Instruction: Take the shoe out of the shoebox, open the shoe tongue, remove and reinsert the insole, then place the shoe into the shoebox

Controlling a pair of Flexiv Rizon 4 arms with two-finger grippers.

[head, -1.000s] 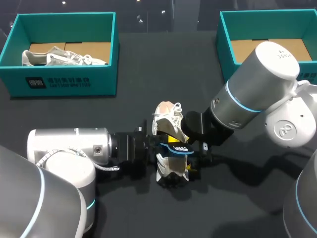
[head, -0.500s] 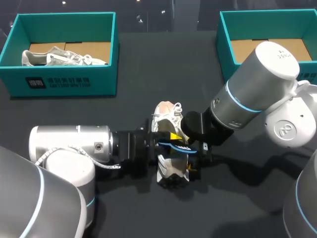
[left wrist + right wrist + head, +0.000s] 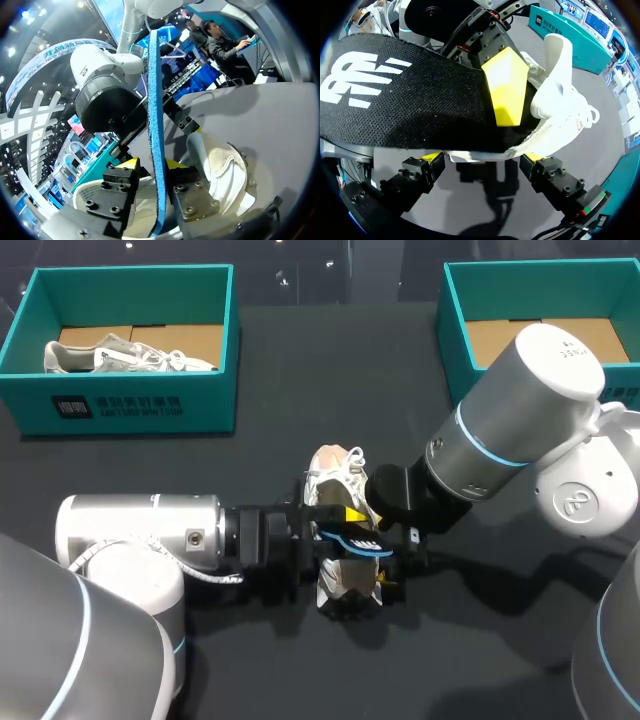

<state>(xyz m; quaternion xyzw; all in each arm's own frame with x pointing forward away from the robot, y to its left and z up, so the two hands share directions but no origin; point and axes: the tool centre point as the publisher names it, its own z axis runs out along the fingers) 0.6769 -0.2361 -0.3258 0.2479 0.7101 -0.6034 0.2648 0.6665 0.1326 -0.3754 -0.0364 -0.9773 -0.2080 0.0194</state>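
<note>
Head view: shoe (image 3: pixel 335 475) is standing mid-scene on the dark surface (image 3: pixel 300 390), well apart from both teal boxes. The left shoebox (image 3: pixel 125 405), at the far left, is holding a second shoe (image 3: pixel 120 355). The right shoebox (image 3: pixel 455 335) is sitting at the far right. Left claw (image 3: pixel 345 525) and right claw (image 3: pixel 380 575) are crowding the shoe from either side, with the insole (image 3: pixel 362 543) sticking out over its opening. Risk: the two sets of fingers are working so near each other that they could knock together.

Left wrist view: left claw (image 3: pixel 154 167) is part open around the insole (image 3: pixel 156 115), which is edge-on between its yellow tips, with the shoe (image 3: pixel 222 165) just beside. Risk: the thin foam could flex or slide out from between the tips if it drags on the collar.

Right wrist view: right claw (image 3: pixel 484 157) is apparently clamping the shoe (image 3: pixel 560 100) from both sides low down, and the insole (image 3: pixel 395 105) is lying black face up across the opening. Risk: if the insole jams, the shoe could twist in the clamp or tip over. The laces could also snag.
</note>
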